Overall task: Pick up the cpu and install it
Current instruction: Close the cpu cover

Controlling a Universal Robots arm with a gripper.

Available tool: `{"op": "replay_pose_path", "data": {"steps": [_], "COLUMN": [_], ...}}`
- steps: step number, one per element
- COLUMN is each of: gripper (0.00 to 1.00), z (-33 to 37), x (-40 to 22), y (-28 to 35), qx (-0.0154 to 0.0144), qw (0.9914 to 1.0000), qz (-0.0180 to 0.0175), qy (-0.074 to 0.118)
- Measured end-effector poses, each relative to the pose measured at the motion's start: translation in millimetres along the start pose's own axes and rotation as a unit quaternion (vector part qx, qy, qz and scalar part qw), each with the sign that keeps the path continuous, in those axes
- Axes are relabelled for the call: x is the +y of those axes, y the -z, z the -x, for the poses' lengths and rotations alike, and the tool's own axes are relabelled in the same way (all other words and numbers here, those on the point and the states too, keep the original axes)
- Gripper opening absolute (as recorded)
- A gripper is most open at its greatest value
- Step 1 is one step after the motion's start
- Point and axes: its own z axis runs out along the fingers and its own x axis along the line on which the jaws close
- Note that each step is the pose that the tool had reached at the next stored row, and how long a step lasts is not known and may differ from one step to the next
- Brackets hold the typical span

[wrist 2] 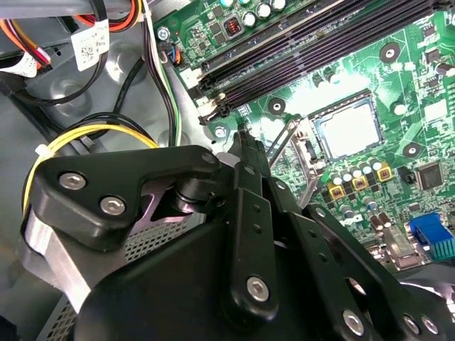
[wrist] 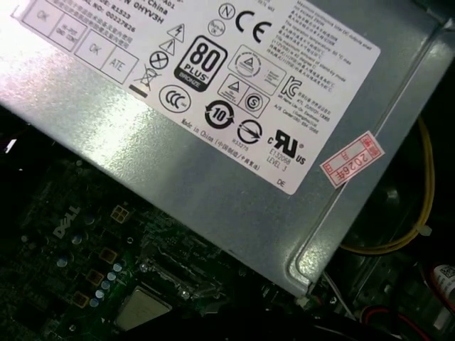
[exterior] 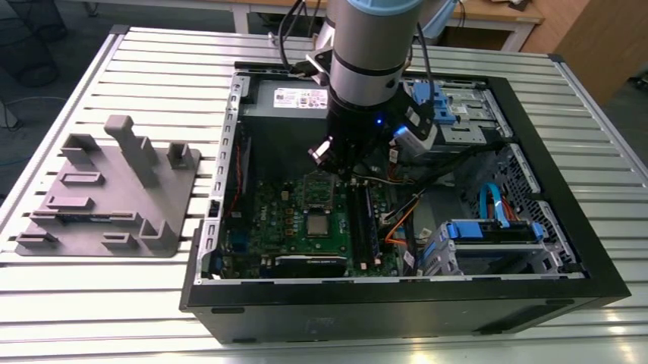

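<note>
Hovering hand (wrist 2: 245, 142) near cpu (wrist 2: 348, 130), seemingly seated

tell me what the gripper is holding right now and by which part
It cannot be told for sure, but the cpu lies on the green board, apart from the gripper, so it is not held.

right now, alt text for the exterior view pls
A robot arm reaches down into an open computer case on a slatted metal table, above the green motherboard. A grey fixture block sits at the exterior view's left.
</note>
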Motion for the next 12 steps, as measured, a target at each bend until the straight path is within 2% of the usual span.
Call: {"op": "replay_pose_path", "data": {"steps": [12], "gripper": [0.11], "z": [-0.3], "x": [-0.5], "y": [0.2], "qx": [0.0003], "qw": [0.99998], "qz": [0.0001], "qy": [0.007]}}
